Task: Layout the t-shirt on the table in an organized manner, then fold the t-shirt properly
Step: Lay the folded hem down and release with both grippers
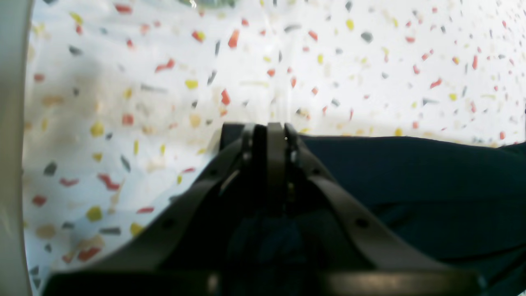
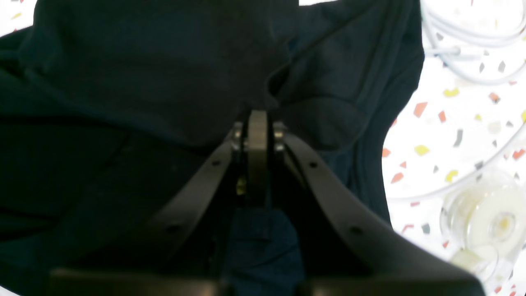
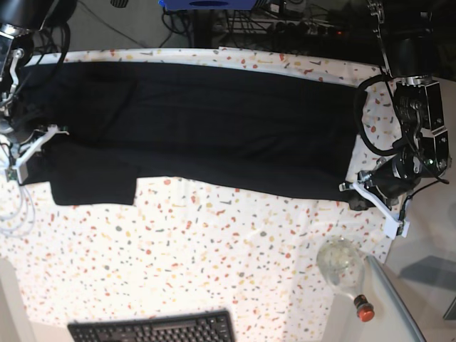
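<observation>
The black t-shirt lies spread in a long band across the far half of the speckled table. My left gripper is at the shirt's right end. In the left wrist view the gripper is shut on the shirt's edge, low over the cloth. My right gripper is at the shirt's left end. In the right wrist view the gripper is shut on a bunched fold of the shirt.
A black keyboard lies at the near edge. A clear glass bottle with a red cap lies near the left arm. White cables and a clear round thing lie beside the right gripper.
</observation>
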`<action>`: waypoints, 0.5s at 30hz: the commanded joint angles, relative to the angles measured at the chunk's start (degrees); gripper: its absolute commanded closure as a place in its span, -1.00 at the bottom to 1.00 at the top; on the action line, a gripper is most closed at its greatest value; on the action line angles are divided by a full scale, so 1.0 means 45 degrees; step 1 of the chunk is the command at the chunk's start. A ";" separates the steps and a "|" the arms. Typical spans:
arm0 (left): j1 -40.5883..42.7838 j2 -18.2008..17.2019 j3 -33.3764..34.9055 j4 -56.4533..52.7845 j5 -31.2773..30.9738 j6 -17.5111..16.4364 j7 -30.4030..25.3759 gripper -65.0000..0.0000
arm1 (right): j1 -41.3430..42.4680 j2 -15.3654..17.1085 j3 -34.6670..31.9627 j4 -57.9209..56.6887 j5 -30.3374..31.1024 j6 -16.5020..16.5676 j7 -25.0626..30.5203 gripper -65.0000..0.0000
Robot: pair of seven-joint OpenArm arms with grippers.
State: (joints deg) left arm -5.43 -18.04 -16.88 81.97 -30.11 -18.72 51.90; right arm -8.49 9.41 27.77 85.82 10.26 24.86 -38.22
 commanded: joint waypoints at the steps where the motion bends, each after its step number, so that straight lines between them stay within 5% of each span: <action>1: -0.0190 -0.0181 -0.0067 0.0216 -0.0059 -0.0050 -0.0232 1.00 | 0.0080 0.0146 0.0090 0.0220 0.0113 -0.0045 0.0219 1.00; 15: 0.1314 -0.0240 -0.0009 0.0216 0.0019 -0.0089 -0.0349 1.00 | 0.0119 0.0126 0.0012 -0.1342 0.0113 -0.0045 0.0297 1.00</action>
State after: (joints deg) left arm 1.30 -18.20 -16.67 81.97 -29.19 -18.92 51.66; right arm -8.47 9.15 27.68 79.05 10.31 24.86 -37.67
